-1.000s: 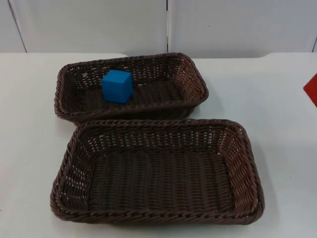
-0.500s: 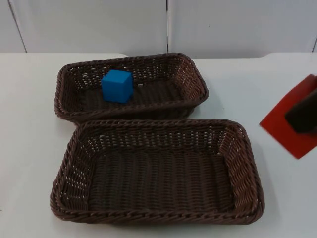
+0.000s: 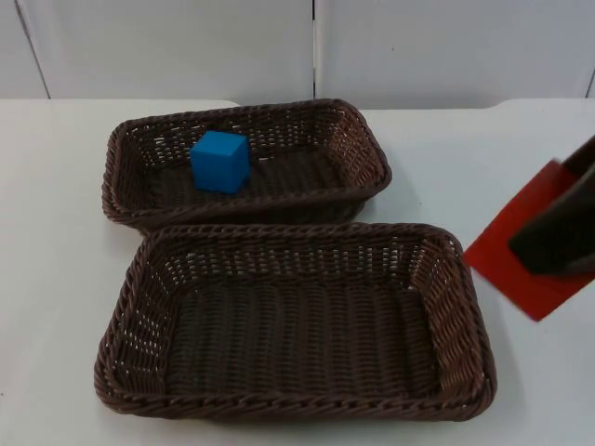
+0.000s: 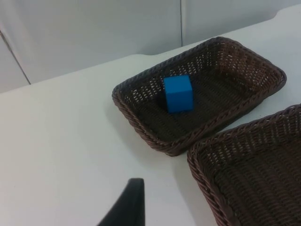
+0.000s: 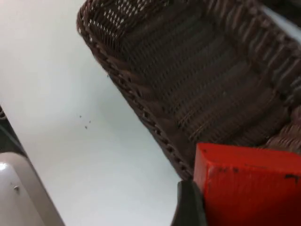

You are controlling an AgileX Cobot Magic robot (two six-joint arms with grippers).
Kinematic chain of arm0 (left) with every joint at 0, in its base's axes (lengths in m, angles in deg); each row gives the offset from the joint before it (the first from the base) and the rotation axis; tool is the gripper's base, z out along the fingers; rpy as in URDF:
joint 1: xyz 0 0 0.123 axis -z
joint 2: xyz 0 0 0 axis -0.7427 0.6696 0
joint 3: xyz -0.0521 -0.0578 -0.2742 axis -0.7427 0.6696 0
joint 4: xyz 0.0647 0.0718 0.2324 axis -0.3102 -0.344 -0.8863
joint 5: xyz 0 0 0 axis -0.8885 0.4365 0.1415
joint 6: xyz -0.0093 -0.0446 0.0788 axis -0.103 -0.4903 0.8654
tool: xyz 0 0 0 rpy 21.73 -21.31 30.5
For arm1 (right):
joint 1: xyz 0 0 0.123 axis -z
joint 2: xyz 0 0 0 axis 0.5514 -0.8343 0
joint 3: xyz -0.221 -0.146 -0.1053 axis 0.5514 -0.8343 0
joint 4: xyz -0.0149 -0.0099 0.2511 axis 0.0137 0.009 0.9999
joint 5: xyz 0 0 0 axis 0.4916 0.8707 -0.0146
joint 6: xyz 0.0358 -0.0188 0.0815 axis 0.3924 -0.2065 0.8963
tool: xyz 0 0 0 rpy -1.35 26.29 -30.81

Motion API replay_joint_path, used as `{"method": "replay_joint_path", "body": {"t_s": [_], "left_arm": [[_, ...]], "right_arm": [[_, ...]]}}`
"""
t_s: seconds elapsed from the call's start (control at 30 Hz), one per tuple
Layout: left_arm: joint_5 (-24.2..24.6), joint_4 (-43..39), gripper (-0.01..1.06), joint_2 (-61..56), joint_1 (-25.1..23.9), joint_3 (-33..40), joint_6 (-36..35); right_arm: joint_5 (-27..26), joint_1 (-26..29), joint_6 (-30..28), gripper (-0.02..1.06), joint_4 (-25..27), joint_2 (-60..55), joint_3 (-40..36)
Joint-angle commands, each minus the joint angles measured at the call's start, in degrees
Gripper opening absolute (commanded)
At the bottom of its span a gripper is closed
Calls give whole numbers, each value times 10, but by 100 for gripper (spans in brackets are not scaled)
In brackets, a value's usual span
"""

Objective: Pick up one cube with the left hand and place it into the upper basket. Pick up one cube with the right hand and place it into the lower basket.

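A blue cube [image 3: 220,161] [image 4: 178,93] rests inside the upper brown wicker basket [image 3: 363,153] [image 4: 136,117]. In front of it stands the lower wicker basket [image 3: 446,307] [image 4: 207,174] [image 5: 136,89], with nothing inside. My right gripper [image 3: 556,240] hangs at the right edge of the table, just right of the lower basket, shut on a red cube [image 3: 516,260] [image 5: 244,183] held above the table. A left fingertip [image 4: 127,207] stands over the bare table left of the upper basket; its grip state is not visible.
The white table [image 3: 56,279] ends at a grey partition wall [image 3: 186,46] behind the baskets. Bare table lies left of the baskets and between the lower basket and the right gripper.
My right gripper has come in from the right edge with the red cube, moving left toward the lower basket. The blue cube and both baskets have not moved.
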Motion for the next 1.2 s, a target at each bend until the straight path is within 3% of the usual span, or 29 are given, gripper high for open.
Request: {"method": "replay_joint_path", "body": {"t_s": [0.0,0.7,0.83,1.03,1.17], "left_arm": [[-7,-1,105,-1,4,2,-4],[-7,-1,105,-1,4,2,-4],[-7,-1,105,-1,4,2,-4],[-7,-1,105,-1,4,2,-4],[-7,-1,105,-1,4,2,-4]], "right_arm": [[-15,-1,-5,0,12,-27,7],[-24,-72,-5,0,18,-364,235],[-43,-72,-5,0,7,-424,267],[-115,-72,-4,0,8,-471,271],[-126,-72,-4,1,9,-485,271]]}}
